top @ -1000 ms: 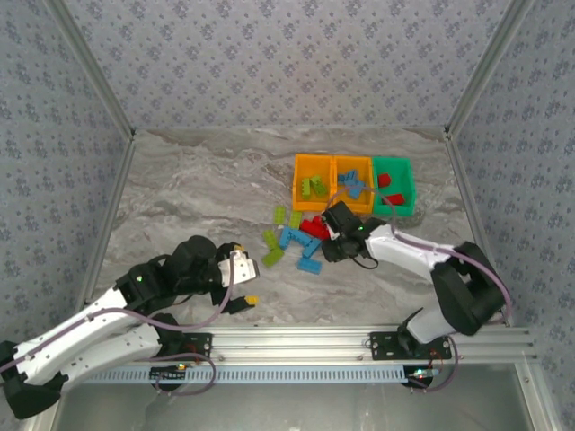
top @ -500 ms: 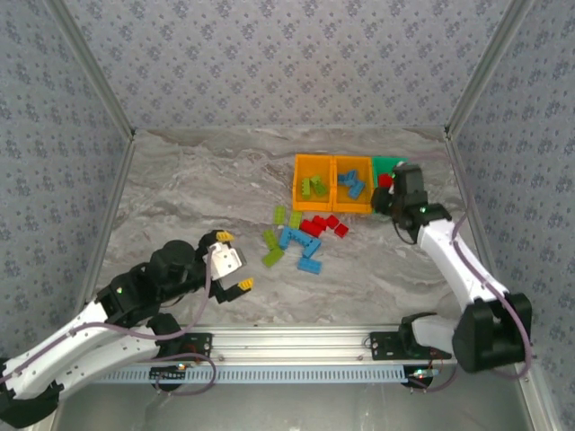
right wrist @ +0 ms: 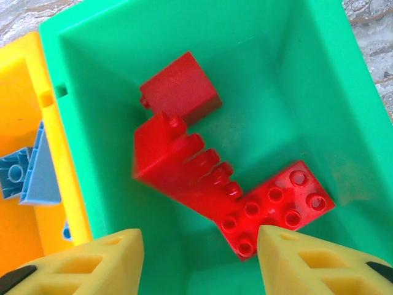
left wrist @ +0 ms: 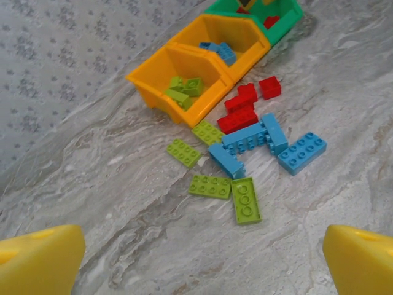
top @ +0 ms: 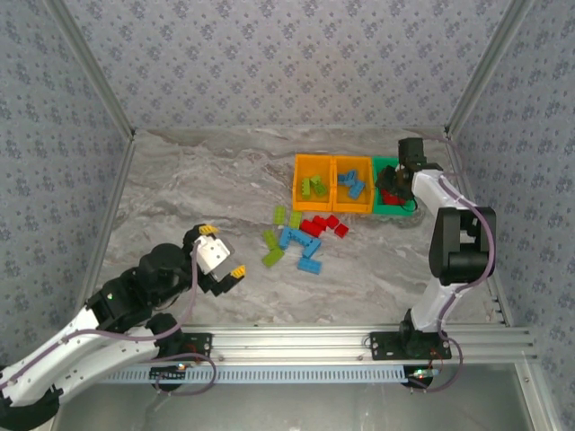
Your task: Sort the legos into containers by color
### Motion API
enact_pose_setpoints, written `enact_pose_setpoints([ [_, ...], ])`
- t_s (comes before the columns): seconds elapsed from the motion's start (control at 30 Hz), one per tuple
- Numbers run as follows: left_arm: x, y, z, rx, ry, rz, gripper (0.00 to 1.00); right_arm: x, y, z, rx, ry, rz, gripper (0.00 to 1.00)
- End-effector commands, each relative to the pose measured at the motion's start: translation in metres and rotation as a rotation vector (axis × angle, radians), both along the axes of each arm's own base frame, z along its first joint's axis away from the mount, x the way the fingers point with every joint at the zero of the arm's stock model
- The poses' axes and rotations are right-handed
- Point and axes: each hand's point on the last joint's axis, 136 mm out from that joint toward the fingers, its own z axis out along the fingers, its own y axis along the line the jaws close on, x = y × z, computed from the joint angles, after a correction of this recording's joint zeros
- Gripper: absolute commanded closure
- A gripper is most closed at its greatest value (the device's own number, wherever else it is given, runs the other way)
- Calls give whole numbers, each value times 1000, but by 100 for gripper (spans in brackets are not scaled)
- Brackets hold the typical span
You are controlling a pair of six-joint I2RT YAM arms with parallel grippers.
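My right gripper (right wrist: pixel 199 258) hangs open over the green container (right wrist: pixel 307 74), nothing between its yellow fingers (right wrist: pixel 92 264). Inside lie three red legos: a cube (right wrist: pixel 181 92), a flat plate (right wrist: pixel 282 203) and a long brick (right wrist: pixel 178 166), blurred and tilted between them. From above, the right gripper (top: pixel 395 184) is at the green container (top: pixel 395 212). My left gripper (left wrist: pixel 202 258) is open above bare table, short of the loose pile of red (left wrist: pixel 239 114), blue (left wrist: pixel 258 138) and lime green legos (left wrist: pixel 212 184). Two orange containers hold green bricks (left wrist: pixel 187 86) and blue bricks (left wrist: pixel 221 50).
The three containers stand in a row at the back right, orange (top: pixel 299 184), orange (top: pixel 352 208), then green. The loose pile (top: pixel 305 238) lies just in front of them. Patterned walls close the table's sides, and a metal rail (top: pixel 296 341) runs along the near edge.
My right arm swung from the loose pile up to the green container and its jaws opened, letting a red brick go into it. My left arm rose and moved a little toward the back left, still open.
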Motion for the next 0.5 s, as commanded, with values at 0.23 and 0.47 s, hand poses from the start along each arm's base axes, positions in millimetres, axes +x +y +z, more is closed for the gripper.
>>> enact_pose_setpoints([
  [0.23,26,15,54,-364,121,271,5,-89,87,124,113,-247,248,36],
  [0.47,52,-14,5,-574,489,515,11,-181,151,136,176,-254,493,22],
])
